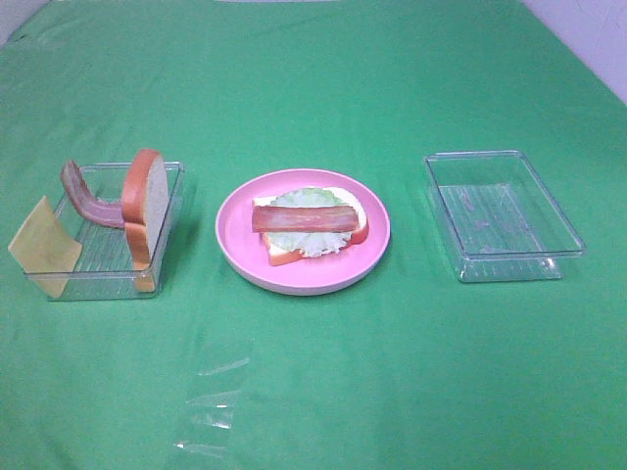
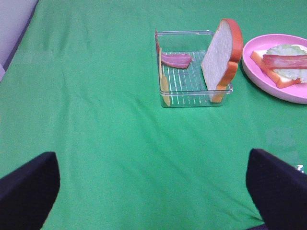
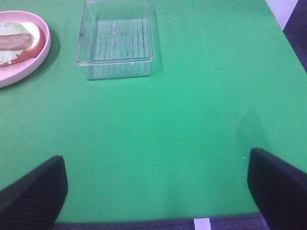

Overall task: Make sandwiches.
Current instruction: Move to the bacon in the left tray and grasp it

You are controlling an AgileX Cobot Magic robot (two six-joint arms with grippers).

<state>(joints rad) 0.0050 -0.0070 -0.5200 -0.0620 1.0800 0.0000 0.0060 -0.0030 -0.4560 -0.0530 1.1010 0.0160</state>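
On the pink plate (image 1: 235,240) lies a partly stacked sandwich (image 1: 309,223): a white bread slice with lettuce (image 1: 312,199) and one bacon strip (image 1: 304,217) on top. The left clear tray (image 1: 98,286) holds an upright bread slice (image 1: 147,201), a curved bacon strip (image 1: 86,201) and a yellow cheese square (image 1: 44,250) leaning on its left wall. Neither arm shows in the high view. My left gripper (image 2: 152,184) is open over bare cloth, short of that tray (image 2: 192,98). My right gripper (image 3: 154,184) is open too, well back from the other tray (image 3: 115,67).
The right clear tray (image 1: 509,264) has nothing in it. A green cloth covers the whole table. Faint shiny clear patches (image 1: 211,411) lie on the cloth near the front left. The table's right edge (image 3: 288,28) shows in the right wrist view.
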